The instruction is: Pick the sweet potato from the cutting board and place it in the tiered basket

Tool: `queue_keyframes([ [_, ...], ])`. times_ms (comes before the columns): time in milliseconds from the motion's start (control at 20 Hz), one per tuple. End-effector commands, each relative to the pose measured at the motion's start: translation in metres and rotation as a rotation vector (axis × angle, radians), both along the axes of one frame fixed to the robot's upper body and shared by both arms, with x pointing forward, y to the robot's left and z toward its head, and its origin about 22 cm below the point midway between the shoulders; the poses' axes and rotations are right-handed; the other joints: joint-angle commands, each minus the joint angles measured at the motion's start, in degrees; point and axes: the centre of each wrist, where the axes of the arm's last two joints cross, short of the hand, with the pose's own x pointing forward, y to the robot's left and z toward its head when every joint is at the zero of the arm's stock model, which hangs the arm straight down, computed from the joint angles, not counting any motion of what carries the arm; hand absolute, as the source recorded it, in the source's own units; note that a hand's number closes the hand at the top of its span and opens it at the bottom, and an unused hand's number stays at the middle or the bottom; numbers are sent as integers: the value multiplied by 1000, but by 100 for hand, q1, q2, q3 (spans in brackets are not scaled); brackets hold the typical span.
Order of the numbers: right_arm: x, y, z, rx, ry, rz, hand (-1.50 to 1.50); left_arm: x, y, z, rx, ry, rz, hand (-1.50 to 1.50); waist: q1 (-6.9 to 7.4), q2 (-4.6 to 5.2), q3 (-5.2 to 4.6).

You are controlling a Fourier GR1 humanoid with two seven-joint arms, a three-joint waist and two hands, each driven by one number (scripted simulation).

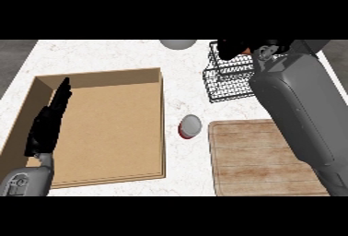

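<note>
Right hand (246,47) at about 1 o'clock, over the top of the tiered basket (228,80); dark fingers bunched at the basket's upper rim, but whether they are curled round the sweet potato cannot be told, since the hand is mostly a black mass partly cut off by the forearm. Sweet potato partly visible between those fingers: not on the cutting board (252,156), not seen inside the basket wire. Judgement: it is probably inside that hand, so the task looks to be at the placing stage. Long axis of the potato cannot be read.

The relation that matters: the hand sits right above the basket's 12 o'clock edge, the basket body extending toward 6 o'clock from the fingers. Any release should happen with the hand inside the wire walls, not on the rim.

Cutting board lies at 4–5 o'clock, bare wood, crossed by the right forearm. Left hand (49,122) at 9 o'clock, fingers straight, resting along the left wall of the cardboard box (108,133), well apart from the basket; the right hand is far nearer. Small red-and-white bowl (190,126) at centre, between box and board. Grey round object (178,44) at 12 o'clock.
</note>
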Motion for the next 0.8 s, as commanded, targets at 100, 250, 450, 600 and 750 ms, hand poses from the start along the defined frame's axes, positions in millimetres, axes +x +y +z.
queue_keyframes([
  [100, 25, -49, -16, -69, 19, -22, 150, 4, -8, 3, 3, 9, 6, 0, -18, -5, 3],
  [250, 44, -67, -13, -59, 59, 16, 150, -1, -7, -2, 1, 0, -2, 0, 32, 11, 2],
  [450, 48, -79, -32, -8, 122, 68, 150, 3, 0, 11, 3, 2, -5, 0, 17, 4, 3],
  [600, 50, -87, -53, 42, 179, 95, 150, -5, 9, 11, 5, -2, -5, 0, 16, -1, 4],
  [750, 56, -93, -45, 59, 206, 103, 150, -10, 1, -6, 7, 2, -1, 0, 13, -6, 2],
])
